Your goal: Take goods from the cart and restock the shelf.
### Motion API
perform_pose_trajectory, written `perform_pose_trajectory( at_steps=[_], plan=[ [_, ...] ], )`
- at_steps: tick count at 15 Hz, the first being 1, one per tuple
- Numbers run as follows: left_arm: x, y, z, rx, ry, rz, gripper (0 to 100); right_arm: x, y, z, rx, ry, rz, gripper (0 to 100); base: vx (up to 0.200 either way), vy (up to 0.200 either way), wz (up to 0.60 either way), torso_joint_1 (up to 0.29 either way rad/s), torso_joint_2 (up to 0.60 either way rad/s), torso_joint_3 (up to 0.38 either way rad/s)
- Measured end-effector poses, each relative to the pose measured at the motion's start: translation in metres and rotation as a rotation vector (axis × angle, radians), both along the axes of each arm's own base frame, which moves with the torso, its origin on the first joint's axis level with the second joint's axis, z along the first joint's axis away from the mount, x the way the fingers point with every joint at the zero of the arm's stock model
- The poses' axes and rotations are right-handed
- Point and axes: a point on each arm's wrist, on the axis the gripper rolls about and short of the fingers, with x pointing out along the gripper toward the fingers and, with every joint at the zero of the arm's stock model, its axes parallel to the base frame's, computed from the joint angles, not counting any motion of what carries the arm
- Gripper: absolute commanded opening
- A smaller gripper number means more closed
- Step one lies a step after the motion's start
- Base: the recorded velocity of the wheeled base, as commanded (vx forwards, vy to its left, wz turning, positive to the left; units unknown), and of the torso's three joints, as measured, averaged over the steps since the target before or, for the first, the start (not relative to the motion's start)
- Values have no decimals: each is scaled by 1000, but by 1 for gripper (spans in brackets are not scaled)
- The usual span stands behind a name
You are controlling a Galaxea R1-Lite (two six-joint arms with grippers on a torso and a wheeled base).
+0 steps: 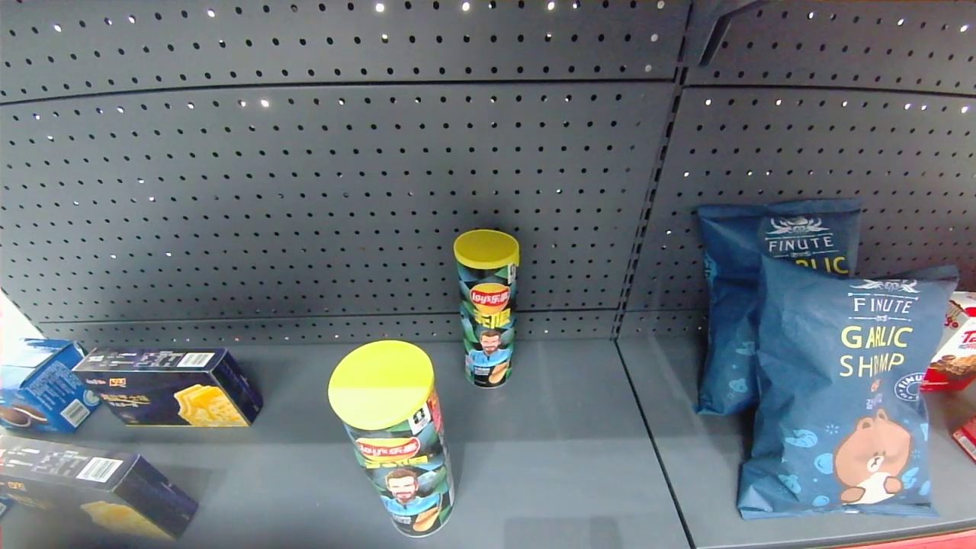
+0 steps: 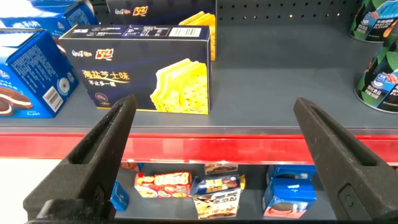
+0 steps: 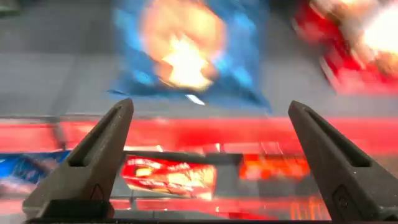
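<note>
Two crisp cans with yellow lids stand on the grey shelf [image 1: 549, 457]: one near the front [image 1: 396, 438], one by the back wall [image 1: 488, 309]. Dark blue cracker boxes [image 1: 171, 386] lie at the shelf's left; the nearest one [image 2: 146, 68] faces my left gripper [image 2: 214, 134], which hangs open just in front of the shelf's red front edge [image 2: 205, 148] with nothing between its fingers. Two blue snack bags [image 1: 839, 389] lean at the right. My right gripper [image 3: 211, 134] is open and empty before the front edge, facing a blue bag [image 3: 186, 50].
Blue biscuit boxes [image 2: 31, 74] sit at the far left, red packs [image 1: 953, 358] at the far right. A lower shelf holds more packets [image 2: 211, 190]. Bare shelf lies between the cans and the bags. The perforated back wall [image 1: 343, 191] closes the rear.
</note>
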Motion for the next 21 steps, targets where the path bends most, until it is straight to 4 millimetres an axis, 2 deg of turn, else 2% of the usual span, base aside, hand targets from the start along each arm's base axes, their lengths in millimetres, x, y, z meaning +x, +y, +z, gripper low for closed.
perform_pose_trajectory(
  at_steps=[3,8,17,21],
  plan=[
    [0,0,0,0,0,0,100,-7,0,-13,12,-20,-3,100,0,0,0,0,0,0],
    [0,0,0,0,0,0,100,-13,-1,-15,14,-103,21,100,0,0,0,0,0,0],
    [0,0,0,1,0,-1,100,-14,-1,-16,13,-115,23,100,0,0,0,0,0,0],
    [0,-3,0,44,3,-132,100,-14,-1,-16,13,-115,23,100,0,0,0,0,0,0]
  ],
)
